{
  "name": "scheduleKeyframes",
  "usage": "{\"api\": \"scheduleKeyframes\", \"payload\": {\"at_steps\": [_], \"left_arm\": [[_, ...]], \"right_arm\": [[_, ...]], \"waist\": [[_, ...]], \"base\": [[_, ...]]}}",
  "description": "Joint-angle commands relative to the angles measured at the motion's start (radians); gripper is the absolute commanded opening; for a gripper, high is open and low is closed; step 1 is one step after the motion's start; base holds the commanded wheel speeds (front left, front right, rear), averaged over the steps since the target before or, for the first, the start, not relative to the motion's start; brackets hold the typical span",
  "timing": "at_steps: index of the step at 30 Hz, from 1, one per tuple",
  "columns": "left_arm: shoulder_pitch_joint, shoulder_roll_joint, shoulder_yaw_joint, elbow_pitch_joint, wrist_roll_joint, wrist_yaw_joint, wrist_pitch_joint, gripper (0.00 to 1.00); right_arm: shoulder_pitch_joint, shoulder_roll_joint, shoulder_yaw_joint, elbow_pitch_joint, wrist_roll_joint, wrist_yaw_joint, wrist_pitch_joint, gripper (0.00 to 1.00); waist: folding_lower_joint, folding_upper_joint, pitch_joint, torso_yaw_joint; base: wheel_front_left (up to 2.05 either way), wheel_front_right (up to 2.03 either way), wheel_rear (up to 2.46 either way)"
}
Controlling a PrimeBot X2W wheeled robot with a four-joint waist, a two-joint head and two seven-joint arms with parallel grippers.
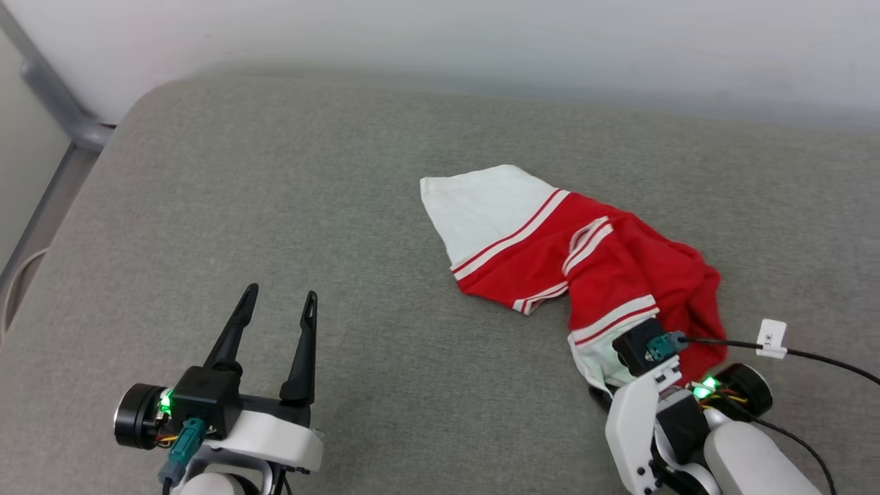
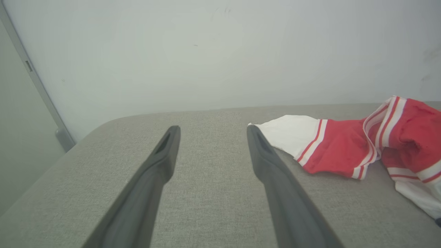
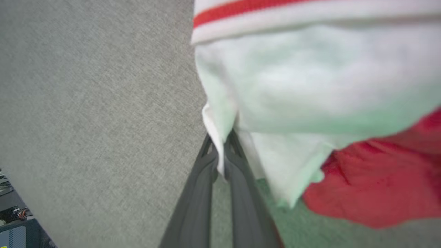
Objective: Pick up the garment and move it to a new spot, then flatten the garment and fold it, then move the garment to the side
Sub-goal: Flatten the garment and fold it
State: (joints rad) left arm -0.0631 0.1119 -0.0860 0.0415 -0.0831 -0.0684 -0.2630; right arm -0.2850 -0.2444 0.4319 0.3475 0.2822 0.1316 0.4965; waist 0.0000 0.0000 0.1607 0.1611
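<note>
Garment: red T-shirt, white sleeves, red-and-white striped trim. Crumpled and bunched, right of centre in head view. One white sleeve lies flat toward upper left.

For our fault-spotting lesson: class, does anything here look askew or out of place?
The garment lies crumpled and twisted on the grey cushion, not flat, one white sleeve splayed out; the right gripper pinches a white fold. Nothing looks damaged.

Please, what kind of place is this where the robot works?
Probably an indoor test room: a wide grey fabric-covered surface against a plain white wall, with a grey metal bar at the left.
</note>
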Motion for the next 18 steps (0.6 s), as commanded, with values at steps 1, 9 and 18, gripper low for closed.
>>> {"api": "scheduleKeyframes", "payload": {"at_steps": [1, 9, 18], "left_arm": [[0.012, -0.004, 0.007, 0.000, 0.005, -0.002, -0.003, 1.00], [0.034, -0.008, 0.026, -0.003, 0.015, -0.006, -0.003, 1.00], [0.017, -0.013, 0.026, 0.002, 0.025, -0.017, -0.003, 1.00]], "right_arm": [[0.031, -0.023, 0.000, 0.003, 0.010, -0.002, 0.016, 0.00], [0.109, -0.171, -0.066, -0.137, 0.086, -0.002, 0.125, 0.00], [0.164, -0.290, -0.343, -0.189, 0.138, -0.002, 0.223, 0.00]], "waist": [[0.0000, 0.0000, -0.019, -0.024], [0.0000, 0.0000, -0.046, -0.110], [0.0000, 0.0000, -0.020, -0.146]], "base": [[0.00, 0.00, 0.00], [0.00, 0.00, 0.00], [0.00, 0.00, 0.00]]}}
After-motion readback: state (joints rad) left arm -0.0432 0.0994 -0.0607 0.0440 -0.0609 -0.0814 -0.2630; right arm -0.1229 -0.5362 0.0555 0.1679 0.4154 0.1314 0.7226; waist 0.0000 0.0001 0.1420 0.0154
